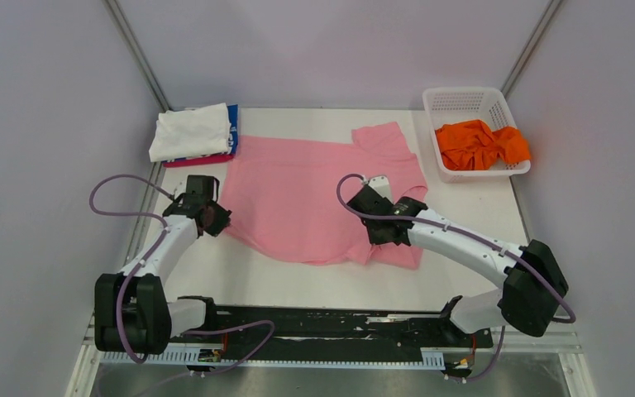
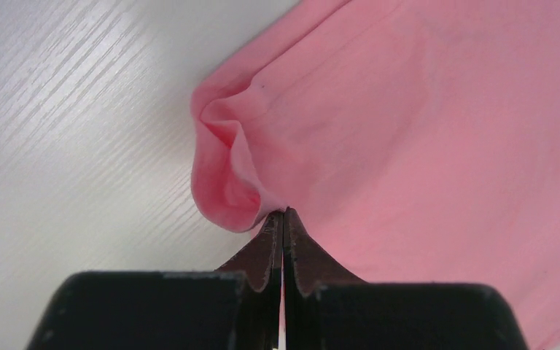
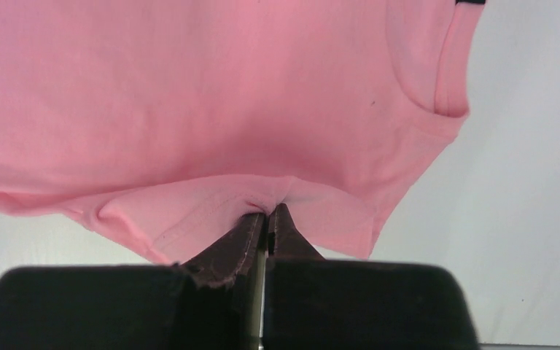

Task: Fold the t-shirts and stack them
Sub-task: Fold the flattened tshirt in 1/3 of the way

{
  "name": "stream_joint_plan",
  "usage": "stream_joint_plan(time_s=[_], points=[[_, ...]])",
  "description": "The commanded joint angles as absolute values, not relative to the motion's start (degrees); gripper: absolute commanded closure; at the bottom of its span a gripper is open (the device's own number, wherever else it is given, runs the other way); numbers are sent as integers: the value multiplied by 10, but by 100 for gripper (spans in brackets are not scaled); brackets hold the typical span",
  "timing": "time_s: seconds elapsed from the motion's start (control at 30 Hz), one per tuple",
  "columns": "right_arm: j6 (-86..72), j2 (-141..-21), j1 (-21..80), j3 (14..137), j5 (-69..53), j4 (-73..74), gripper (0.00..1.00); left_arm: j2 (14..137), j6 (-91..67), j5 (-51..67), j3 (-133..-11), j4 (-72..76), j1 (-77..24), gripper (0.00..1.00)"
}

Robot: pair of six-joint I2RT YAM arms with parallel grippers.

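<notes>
Right now my left gripper (image 2: 283,216) and right gripper (image 3: 267,210) each pinch a thin edge of the light pink t-shirt (image 1: 298,203) spread mid-table (image 1: 463,273), so lifting unevenly could slip a hem free or bunch the fold.
</notes>
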State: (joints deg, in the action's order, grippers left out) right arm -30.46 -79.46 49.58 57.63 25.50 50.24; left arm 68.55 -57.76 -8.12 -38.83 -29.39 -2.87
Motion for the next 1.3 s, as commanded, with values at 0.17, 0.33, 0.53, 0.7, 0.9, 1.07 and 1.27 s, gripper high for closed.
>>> stream_joint_plan(time_s=[0.17, 0.33, 0.53, 0.7, 0.9, 1.07, 1.27], points=[[-214, -776, 427, 631, 250, 421, 100, 711, -567, -116, -439, -277, -26, 100], [-172, -791, 392, 657, 252, 395, 100, 739, -568, -122, -469, -269, -27, 100], [-131, -815, 351, 691, 236, 376, 100, 758, -574, -153, -500, -272, -27, 100], [-111, -828, 321, 702, 219, 352, 100, 774, -578, -179, -524, -262, -26, 100], [-83, -871, 287, 733, 191, 332, 98, 818, -580, -186, -546, -236, -25, 100], [-73, -930, 264, 766, 196, 328, 96, 866, -574, -193, -565, -192, -25, 100], [-82, -1047, 231, 861, 195, 324, 89, 955, -584, -197, -627, -198, -23, 85]])
